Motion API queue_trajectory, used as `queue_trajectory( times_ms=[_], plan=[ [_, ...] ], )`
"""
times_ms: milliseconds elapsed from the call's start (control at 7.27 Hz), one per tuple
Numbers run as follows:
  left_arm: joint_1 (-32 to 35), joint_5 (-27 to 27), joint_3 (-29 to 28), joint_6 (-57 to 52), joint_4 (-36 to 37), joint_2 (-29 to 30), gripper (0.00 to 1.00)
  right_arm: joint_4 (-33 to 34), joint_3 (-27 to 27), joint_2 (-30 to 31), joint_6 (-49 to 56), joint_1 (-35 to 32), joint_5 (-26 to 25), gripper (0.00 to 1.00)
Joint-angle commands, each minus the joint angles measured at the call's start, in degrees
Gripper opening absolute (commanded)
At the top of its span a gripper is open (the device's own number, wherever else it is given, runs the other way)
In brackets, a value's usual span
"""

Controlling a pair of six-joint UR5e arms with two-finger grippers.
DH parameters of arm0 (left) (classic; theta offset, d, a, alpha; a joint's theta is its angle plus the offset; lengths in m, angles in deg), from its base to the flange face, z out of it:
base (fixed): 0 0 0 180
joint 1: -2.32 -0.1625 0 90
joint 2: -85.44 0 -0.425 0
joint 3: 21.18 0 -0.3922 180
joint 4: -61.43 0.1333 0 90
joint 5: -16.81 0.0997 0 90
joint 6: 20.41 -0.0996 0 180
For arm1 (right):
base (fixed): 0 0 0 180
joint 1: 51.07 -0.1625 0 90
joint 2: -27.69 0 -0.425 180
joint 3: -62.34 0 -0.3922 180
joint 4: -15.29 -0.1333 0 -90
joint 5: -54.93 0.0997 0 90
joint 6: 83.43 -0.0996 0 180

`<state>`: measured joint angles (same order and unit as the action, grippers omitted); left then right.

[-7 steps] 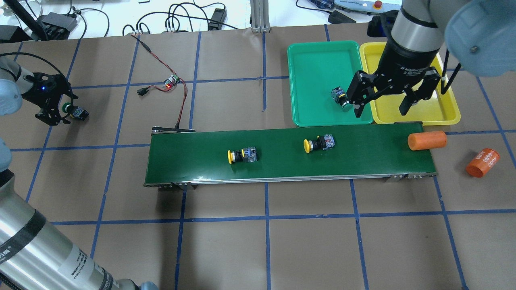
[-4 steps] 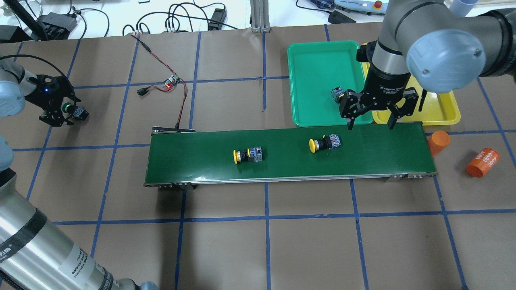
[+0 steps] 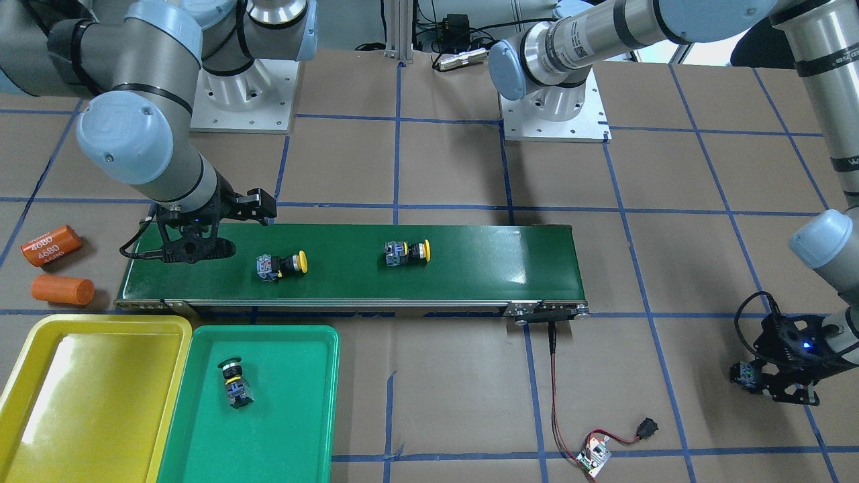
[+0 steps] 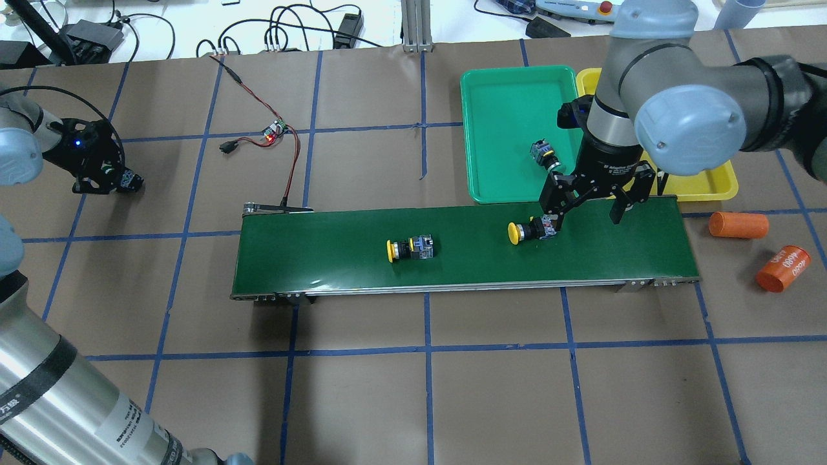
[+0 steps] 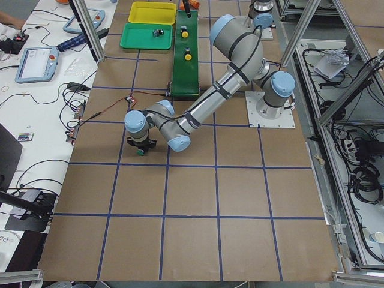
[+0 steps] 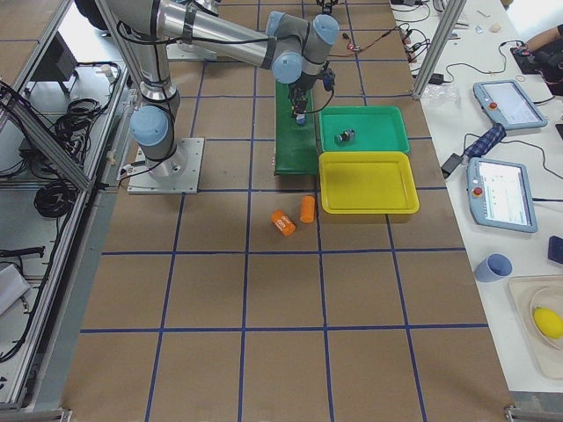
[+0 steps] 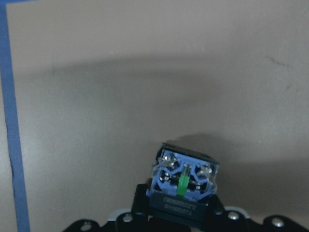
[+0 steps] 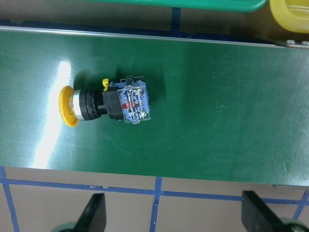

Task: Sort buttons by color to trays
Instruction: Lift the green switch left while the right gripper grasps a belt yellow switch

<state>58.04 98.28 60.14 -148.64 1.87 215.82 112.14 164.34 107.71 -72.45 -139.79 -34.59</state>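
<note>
**Desk:** Report the status of both claws.

**Operator:** I see the right gripper [image 4: 586,216] with its fingers spread wide, holding nothing, over the conveyor belt [image 4: 310,252]. Both fingers are still well above the first yellow button [image 4: 531,230]. On the wrist view that button lies on its side, left of the centre of the gap. The left gripper [image 4: 110,177] is clamped on the green button [image 7: 186,180], well apart from the belt at the table's left side.

**Desk:** Report edges and working room.

**Operator:**
1. The first yellow button sits about mid-width on the belt, away from both long edges.
2. I read bare belt surface from that button to the belt's right end.
3. The second yellow button [image 4: 410,248] lies near the belt's middle, well apart from the first.
4. The green tray [image 4: 504,103] and the yellow tray [image 4: 704,182] sit side by side, just beyond the belt's far edge.
5. The second green button [image 4: 544,156] lies in the green tray, near its right wall.
6. Two orange cylinders [image 4: 738,225] [image 4: 783,268] lie on the table off the belt's right end.
</note>
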Motion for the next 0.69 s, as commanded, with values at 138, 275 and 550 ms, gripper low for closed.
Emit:
queue_trajectory(
  times_ms=[138,275,550],
  plan=[
    [2.18,1.75,-0.20,8.57,-7.02,-3.97,0.00,9.30,5.31,0.49,26.89,2.49,-0.57,0.96],
    [5.24,2.29,1.10,10.26,-9.58,-6.96,0.00,10.71,6.45,0.67,35.78,5.64,0.47,1.00],
    [9.56,3.35,5.74,18.43,-14.51,-14.42,0.00,13.34,7.69,1.45,50.38,8.66,1.79,1.00]
  ],
)
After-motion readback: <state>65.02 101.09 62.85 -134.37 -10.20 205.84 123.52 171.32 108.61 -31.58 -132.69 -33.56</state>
